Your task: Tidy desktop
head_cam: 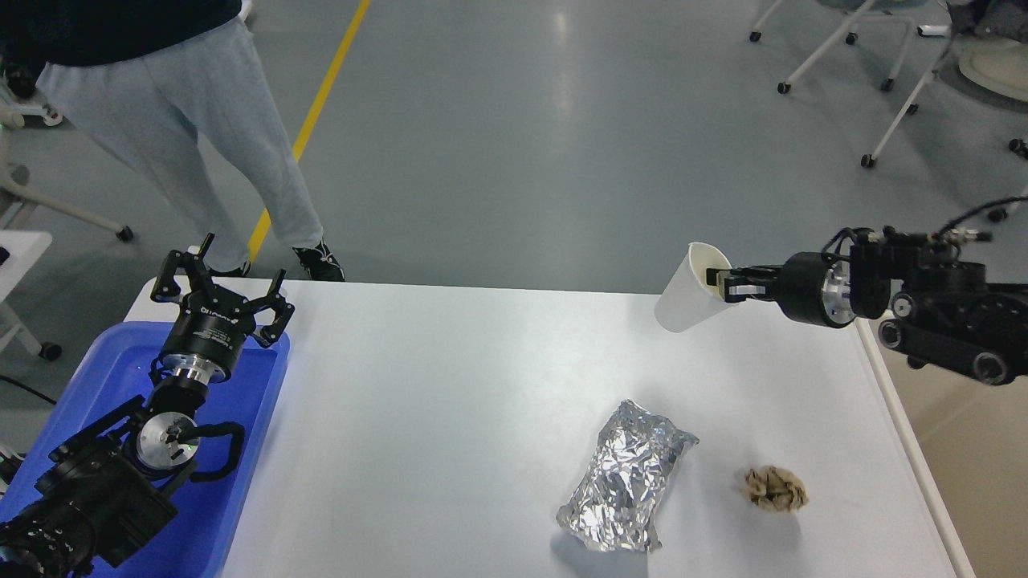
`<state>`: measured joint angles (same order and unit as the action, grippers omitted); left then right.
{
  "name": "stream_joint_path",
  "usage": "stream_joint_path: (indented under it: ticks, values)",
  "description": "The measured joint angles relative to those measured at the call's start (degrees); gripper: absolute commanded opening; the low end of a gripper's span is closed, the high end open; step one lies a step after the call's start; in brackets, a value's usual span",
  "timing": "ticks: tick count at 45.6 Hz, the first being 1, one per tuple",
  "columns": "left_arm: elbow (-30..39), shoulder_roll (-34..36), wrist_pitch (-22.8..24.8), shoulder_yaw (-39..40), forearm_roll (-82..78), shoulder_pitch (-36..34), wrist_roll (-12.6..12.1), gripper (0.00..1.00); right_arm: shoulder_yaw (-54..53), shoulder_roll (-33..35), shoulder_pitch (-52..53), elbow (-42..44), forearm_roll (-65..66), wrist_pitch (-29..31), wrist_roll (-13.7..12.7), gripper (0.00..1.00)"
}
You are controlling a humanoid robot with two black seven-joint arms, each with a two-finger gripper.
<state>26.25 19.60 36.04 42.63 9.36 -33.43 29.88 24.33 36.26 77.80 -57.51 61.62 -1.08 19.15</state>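
Cup (689, 291) pinched at its rim by right gripper (720, 286), lifted off desktop (450, 401) beyond foil packet (626, 490) for binning, probably; left gripper (221, 282) spread empty.

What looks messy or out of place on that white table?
Two bits of litter lie loose on the desktop: a crumpled foil packet and, to its right, a small brown paper wad. The white paper cup is also tilted rather than upright, pinched at its rim by the right gripper.

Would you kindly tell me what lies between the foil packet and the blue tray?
Head view: only bare desktop separates the foil packet and blue tray.
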Motion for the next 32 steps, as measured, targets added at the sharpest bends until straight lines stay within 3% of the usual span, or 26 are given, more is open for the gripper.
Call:
stream_joint_path:
  ticks: [17,32]
  values:
    - [-0.04,0.00,0.00,0.00,-0.01,0.03,0.00,1.00,1.15,14.47,17.02,-13.50,-0.18,13.09,0.07,0.00]
    - [-0.01,-0.01,0.00,0.00,0.00,0.03,0.00,1.00,0.84,21.93,16.80,-13.89,-0.78,13.35,0.10,0.00]
